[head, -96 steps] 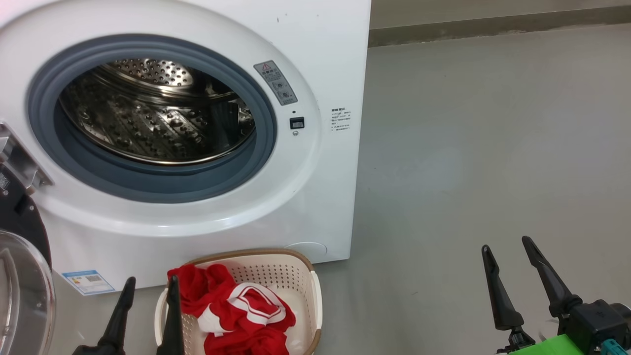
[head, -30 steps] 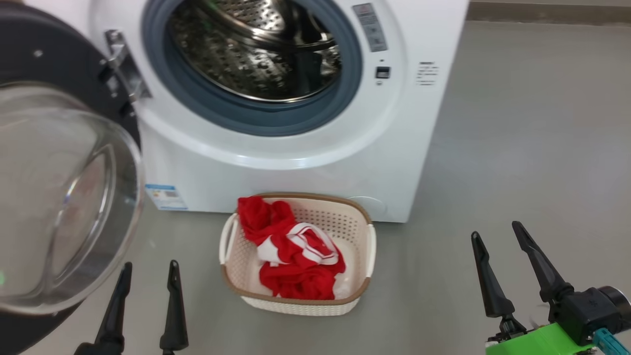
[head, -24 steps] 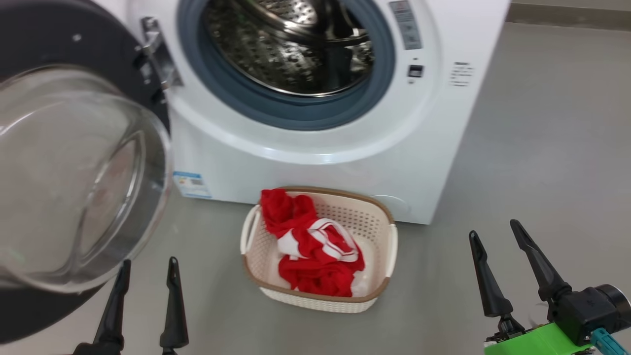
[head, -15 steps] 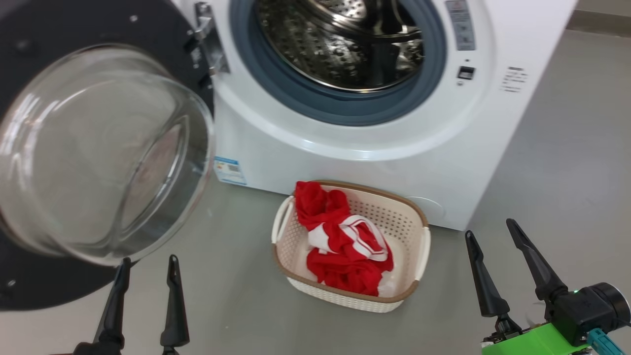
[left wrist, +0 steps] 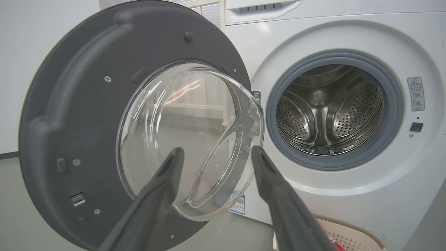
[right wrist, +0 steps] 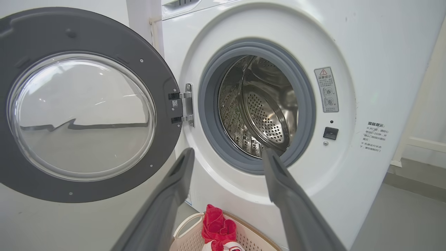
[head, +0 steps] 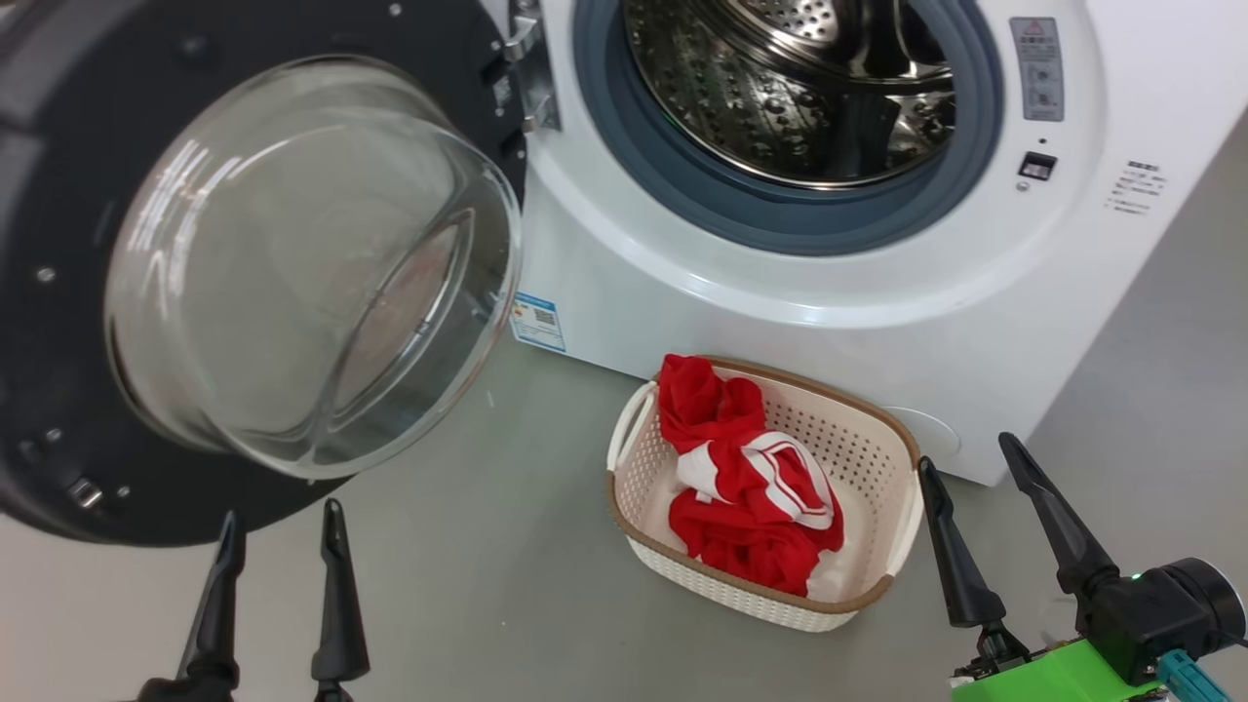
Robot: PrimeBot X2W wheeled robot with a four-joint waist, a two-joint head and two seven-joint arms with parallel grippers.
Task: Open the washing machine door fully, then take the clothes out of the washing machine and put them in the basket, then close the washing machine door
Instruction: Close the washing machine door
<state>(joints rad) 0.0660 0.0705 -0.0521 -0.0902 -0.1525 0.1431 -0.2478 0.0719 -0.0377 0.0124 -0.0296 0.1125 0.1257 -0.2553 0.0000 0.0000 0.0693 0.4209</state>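
Note:
The washing machine stands with its steel drum showing no clothes. Its door hangs wide open at the left, glass bowl bulging toward me. The red clothes with white stripes lie in the cream basket on the floor before the machine. My left gripper is open and holds nothing, just below the door. My right gripper is open too, right of the basket.
Grey floor spreads around the basket and to the right of the machine. A blue-white label sits at the machine's lower left corner. The door latch socket is on the machine's right face.
The head camera has swung left and pulled back, so the door comes into the picture and the machine and basket slide right. Both grippers stay open at the bottom edge.

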